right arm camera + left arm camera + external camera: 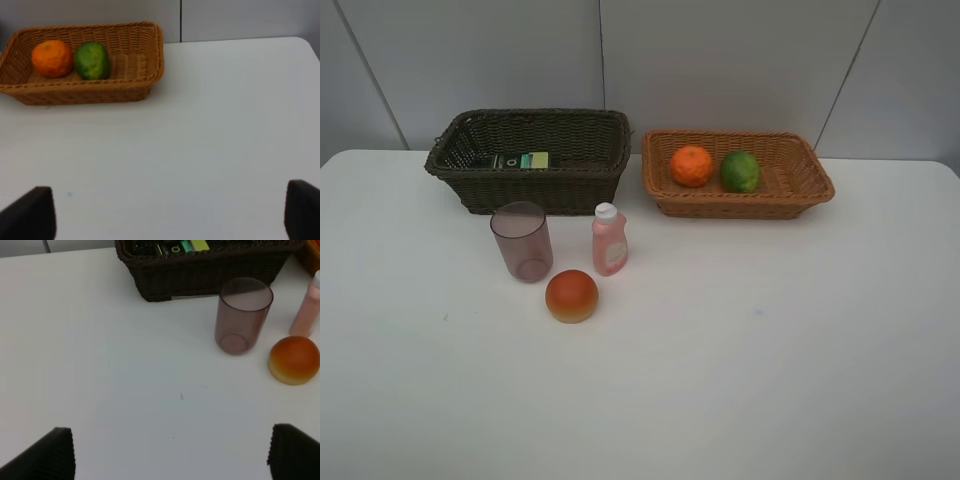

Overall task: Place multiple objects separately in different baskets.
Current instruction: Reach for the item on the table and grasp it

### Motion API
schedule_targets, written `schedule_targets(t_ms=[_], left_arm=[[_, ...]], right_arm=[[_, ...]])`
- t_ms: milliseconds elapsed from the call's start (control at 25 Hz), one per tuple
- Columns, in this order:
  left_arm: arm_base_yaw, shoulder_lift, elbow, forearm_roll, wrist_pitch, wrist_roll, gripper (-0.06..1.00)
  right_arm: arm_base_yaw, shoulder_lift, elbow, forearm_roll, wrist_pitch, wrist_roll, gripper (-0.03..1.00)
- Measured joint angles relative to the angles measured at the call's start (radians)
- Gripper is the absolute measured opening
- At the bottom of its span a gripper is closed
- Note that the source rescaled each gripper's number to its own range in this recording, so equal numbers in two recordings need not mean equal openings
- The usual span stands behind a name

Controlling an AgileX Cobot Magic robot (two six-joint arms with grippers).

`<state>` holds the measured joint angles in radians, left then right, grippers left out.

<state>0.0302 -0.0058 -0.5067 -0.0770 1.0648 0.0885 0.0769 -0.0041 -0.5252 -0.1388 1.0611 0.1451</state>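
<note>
A dark brown basket (545, 178) stands at the back left, with a dark bottle with a green label (525, 160) lying inside. The light tan basket (790, 195) to its right holds an orange (691, 166) and a green fruit (740, 172). In front of the dark basket stand a mauve cup (522, 241) and a pink bottle (609, 240), with an orange-brown bread bun nearer the front. Neither arm shows in the high view. My left gripper (170, 452) is open over bare table short of the cup (242, 315). My right gripper (170, 215) is open, well short of the tan basket (145, 85).
The white table (770, 350) ends at a grey panelled wall behind the baskets. The baskets stand side by side with a narrow gap between them.
</note>
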Motion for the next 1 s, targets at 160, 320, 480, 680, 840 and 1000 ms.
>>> schedule_targets(t_ms=[160, 320, 480, 680, 840, 1000], left_arm=[[0.000, 0.000, 0.000, 0.000, 0.000, 0.000, 1.00], [0.000, 0.000, 0.000, 0.000, 0.000, 0.000, 1.00], [0.000, 0.000, 0.000, 0.000, 0.000, 0.000, 1.00], [0.000, 0.000, 0.000, 0.000, 0.000, 0.000, 1.00], [0.000, 0.000, 0.000, 0.001, 0.000, 0.000, 1.00], [0.000, 0.038, 0.000, 0.003, 0.000, 0.000, 1.00]], right_arm=[[0.000, 0.000, 0.000, 0.000, 0.000, 0.000, 1.00], [0.000, 0.000, 0.000, 0.000, 0.000, 0.000, 1.00], [0.000, 0.000, 0.000, 0.000, 0.000, 0.000, 1.00], [0.000, 0.000, 0.000, 0.000, 0.000, 0.000, 1.00], [0.000, 0.000, 0.000, 0.000, 0.000, 0.000, 1.00], [0.000, 0.000, 0.000, 0.000, 0.000, 0.000, 1.00]])
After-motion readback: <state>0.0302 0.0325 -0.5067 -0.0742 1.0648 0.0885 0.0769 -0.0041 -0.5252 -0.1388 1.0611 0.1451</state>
